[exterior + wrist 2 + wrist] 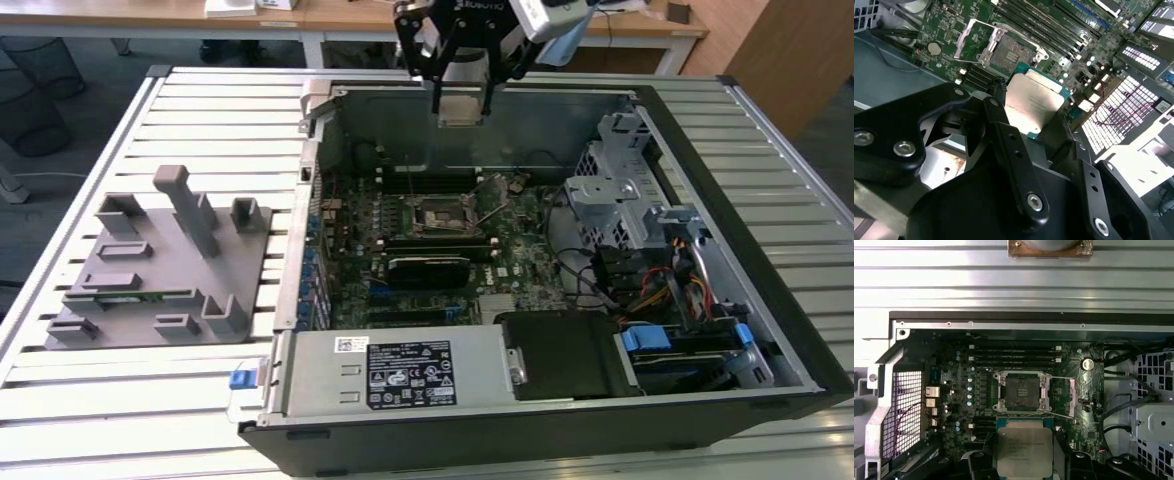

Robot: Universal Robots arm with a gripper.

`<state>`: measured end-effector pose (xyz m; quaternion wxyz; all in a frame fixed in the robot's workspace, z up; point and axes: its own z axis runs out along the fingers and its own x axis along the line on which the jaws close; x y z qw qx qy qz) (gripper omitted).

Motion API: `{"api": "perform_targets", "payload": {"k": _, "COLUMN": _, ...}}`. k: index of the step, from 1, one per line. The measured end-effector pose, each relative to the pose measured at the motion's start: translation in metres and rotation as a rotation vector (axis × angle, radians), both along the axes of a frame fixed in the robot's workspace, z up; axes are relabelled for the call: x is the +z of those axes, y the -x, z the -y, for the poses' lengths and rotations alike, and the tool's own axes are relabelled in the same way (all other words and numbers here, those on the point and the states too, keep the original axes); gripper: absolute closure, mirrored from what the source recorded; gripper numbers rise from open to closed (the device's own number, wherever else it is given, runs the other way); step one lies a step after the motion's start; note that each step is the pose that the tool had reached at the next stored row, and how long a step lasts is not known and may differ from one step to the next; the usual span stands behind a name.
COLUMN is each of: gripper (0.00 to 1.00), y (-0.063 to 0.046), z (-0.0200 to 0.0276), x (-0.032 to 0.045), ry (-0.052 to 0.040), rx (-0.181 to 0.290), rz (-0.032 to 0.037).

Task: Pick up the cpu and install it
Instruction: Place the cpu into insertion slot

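Observation:
My gripper point(462, 108) hangs high over the far side of the open computer case, shut on the cpu point(461, 110), a flat square chip with a silver-grey top. Both wrist views show the cpu point(1033, 103) point(1024, 447) held between the black fingers point(1004, 135). Below it on the green motherboard lies the open socket point(1022, 391) point(1008, 52) point(437, 211), its metal frame and lever lifted. The chip is well above the socket and apart from it.
The case point(747, 160) lies open on a slatted metal table point(200, 110). A grey plastic fixture point(160, 270) stands on the exterior view's left. Inside are a black heatsink point(427, 270), a power supply point(387, 370), a drive cage point(627, 190) and cables point(641, 290).

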<state>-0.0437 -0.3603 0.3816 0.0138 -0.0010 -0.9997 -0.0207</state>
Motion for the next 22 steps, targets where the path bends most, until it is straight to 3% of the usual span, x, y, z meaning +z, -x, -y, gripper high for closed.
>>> {"api": "perform_targets", "payload": {"k": 9, "gripper": 0.47, "y": -0.0015, "z": 0.0, "x": -0.0018, "ry": 0.0016, "rx": -0.024, "rz": 0.0001}}
{"api": "perform_targets", "payload": {"k": 22, "gripper": 0.47, "y": -0.0014, "z": 0.0, "x": -0.0045, "ry": 0.0035, "rx": -0.178, "rz": -0.0001}}
